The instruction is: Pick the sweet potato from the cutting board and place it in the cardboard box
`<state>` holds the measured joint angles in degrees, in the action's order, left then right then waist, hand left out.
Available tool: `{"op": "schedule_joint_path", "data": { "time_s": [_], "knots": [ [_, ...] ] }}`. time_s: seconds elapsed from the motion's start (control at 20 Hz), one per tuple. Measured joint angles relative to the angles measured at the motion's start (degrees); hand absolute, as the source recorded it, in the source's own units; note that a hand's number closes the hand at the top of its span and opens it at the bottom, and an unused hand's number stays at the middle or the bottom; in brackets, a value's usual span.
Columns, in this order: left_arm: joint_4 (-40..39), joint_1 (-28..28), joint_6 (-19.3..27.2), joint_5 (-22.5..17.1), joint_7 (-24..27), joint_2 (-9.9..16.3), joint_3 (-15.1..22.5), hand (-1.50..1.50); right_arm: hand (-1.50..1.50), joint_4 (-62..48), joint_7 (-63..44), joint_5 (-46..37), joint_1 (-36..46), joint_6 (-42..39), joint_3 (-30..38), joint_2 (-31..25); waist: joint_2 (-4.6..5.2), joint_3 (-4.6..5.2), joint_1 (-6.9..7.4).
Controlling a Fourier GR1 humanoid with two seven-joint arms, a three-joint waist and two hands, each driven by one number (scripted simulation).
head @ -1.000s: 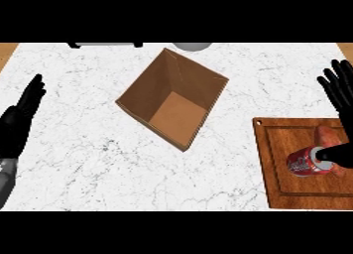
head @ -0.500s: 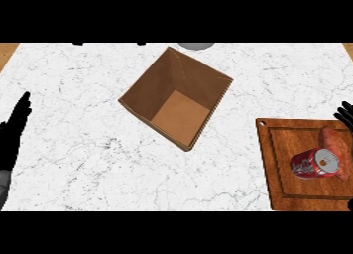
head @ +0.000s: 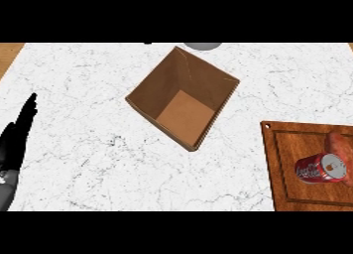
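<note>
**Sweet potato on the board, box open mid-counter, only the left hand in sight**

Nearest, at the lower left edge: the left hand (head: 11, 144) on its grey forearm, fingers straight and together, pointing up the view, holding nothing, resting over the white marble counter (head: 91, 163); the right hand doesn't show at all, so nothing can be said of its fingers

Lower right: the wooden cutting board (head: 282, 158), cut off by the right edge of the view, w/ a groove round its inside and a small hole at its far-left corner; on it lies a red soda can (head: 322, 168) on its side, silver end toward the right; the sweet potato (head: 340, 146) lies just behind and to the right of the can — reddish-orange, long, running from the board's upper part down along the right edge, touching the can or very nearly so; can't tell which; part of it is cut off at the edge

Mid-counter, up and left of the board and apart from it: the cardboard box (head: 183, 96), open at the top, set cornerwise, walls brown, floor a lighter tan, nothing inside

Farthest, at the top edge just beyond the box — a grey rounded object (head: 203, 45), only partly in view; too little shows to say what it is
</note>
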<state>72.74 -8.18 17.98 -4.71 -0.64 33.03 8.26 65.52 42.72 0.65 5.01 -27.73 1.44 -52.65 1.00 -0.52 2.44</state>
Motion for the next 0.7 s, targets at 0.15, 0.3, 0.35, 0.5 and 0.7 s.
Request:
{"op": "schedule_joint_path", "data": {
  "time_s": [0.15, 0.3, 0.35, 0.5, 0.7],
  "knots": [
    [-0.02, -0.69, 0.24, 0.72, -0.39, -0.42, 0.48, 0.0, -1.5, -2.1, 2.99, -6.11, 2.15, 2.38, -3.64, -3.26, 0.02, 0.08, 0.58],
    [-0.84, -1.21, 0.07, 1.05, -0.01, -0.85, 0.54, 0.0, -1.5, -4.46, 5.32, -11.55, 4.82, 4.19, -7.83, -5.63, 0.07, 0.18, 0.95],
    [-0.47, -1.05, -0.14, 1.02, -0.16, -0.72, 0.53, 0.0, -1.5, -5.1, 5.93, -13.55, 5.5, 4.91, -9.38, -6.35, 0.02, 0.2, 1.12],
    [-0.96, -1.55, -0.2, 1.3, -0.38, -0.89, 0.31, 0.0, -1.5, -7.59, 6.92, -19.03, 8.92, 6.33, -14.08, -7.09, 0.0, 0.27, 1.24],
    [-2.14, -2.77, -0.81, 1.67, -0.85, -0.77, -0.25, 0.0, -1.5, -12.36, 8.23, -24.43, 14.04, 7.17, -19.4, -5.91, -0.09, 0.34, 0.87]
  ]
}}
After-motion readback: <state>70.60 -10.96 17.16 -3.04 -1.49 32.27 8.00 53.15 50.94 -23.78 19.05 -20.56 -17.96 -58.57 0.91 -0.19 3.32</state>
